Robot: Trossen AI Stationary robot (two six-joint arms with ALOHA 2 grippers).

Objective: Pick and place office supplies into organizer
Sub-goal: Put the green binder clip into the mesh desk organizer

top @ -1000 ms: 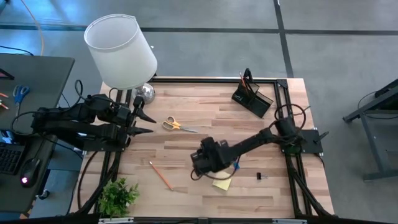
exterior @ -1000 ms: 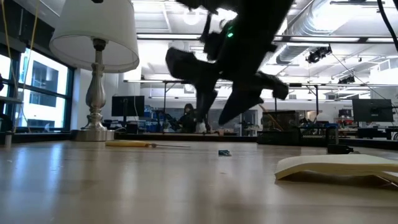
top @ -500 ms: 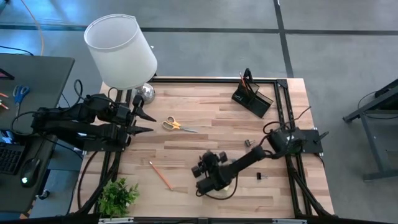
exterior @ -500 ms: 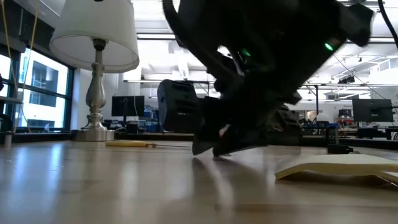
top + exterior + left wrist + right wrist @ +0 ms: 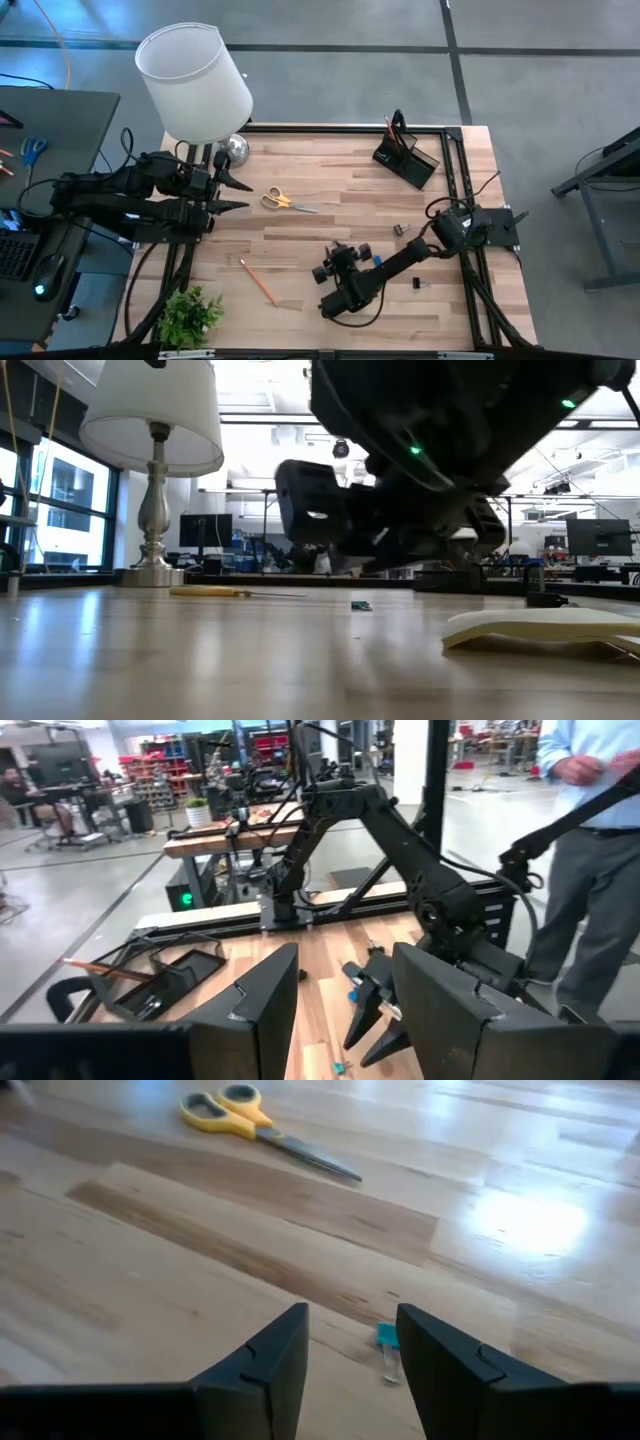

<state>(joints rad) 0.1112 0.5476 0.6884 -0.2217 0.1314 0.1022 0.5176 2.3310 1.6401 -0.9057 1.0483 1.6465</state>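
My right gripper hangs open low over the middle of the table, slanting down toward the far side. A small blue piece lies on the wood just past its fingertips, untouched; it also shows in the low view. Beyond it lie the yellow-handled scissors. An orange pencil and a black clip lie near the front. The yellow sticky-note pad lies flat. The black organizer stands at the far right with pencils in it. My left gripper waits open at the left.
A lamp with a white shade stands at the far left corner, and a small green plant at the near left. Black frame rails run along the right side. A person stands beyond the table's right end.
My right gripper has swung toward the table's near edge and sunk closer to the wood, and its wrist has turned. The supplies on the table have stayed where they were.
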